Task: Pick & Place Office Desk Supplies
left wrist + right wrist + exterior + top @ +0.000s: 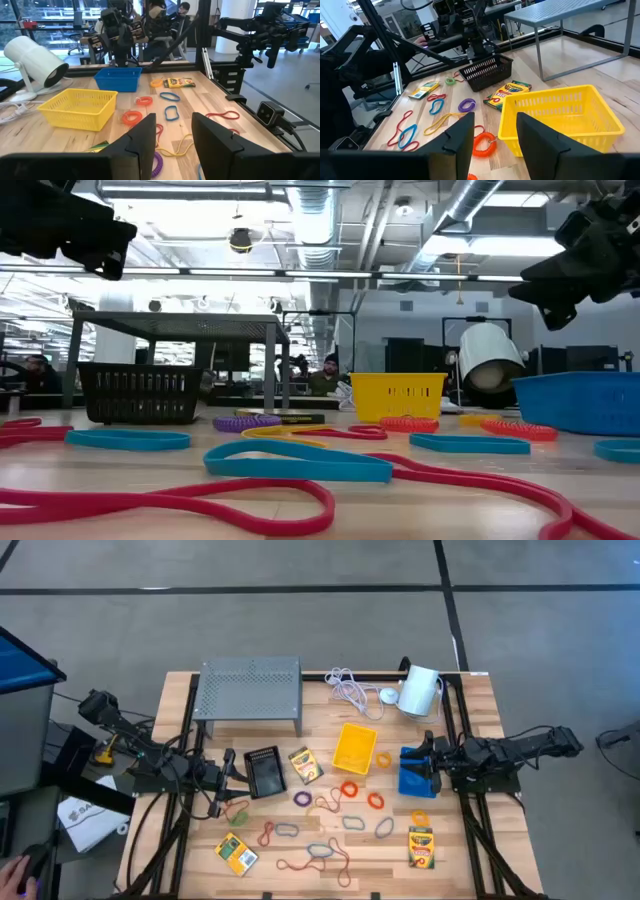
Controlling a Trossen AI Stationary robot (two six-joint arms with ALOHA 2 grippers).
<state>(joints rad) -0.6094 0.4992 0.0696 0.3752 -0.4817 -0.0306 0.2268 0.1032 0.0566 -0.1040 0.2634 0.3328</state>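
Observation:
Coloured rubber bands (349, 789) lie scattered flat on the wooden table. Three bins stand on it: black (263, 770), yellow (355, 747) and blue (415, 778). Crayon boxes lie at the centre (305, 765), near left (237, 854) and near right (421, 846). My left gripper (226, 772) hovers just left of the black bin, open; its wrist view shows the open left gripper (172, 140) above the bands. My right gripper (426, 754) hangs over the blue bin's far end, and its wrist view shows the right gripper (495, 142) open, facing the yellow bin (560, 117).
A grey perforated stand (250, 692) occupies the far left of the table. A white cable (352, 690) and white cylinder (420, 690) lie at the far right. The arm frames flank both table sides. People sit in the room beyond (322, 375).

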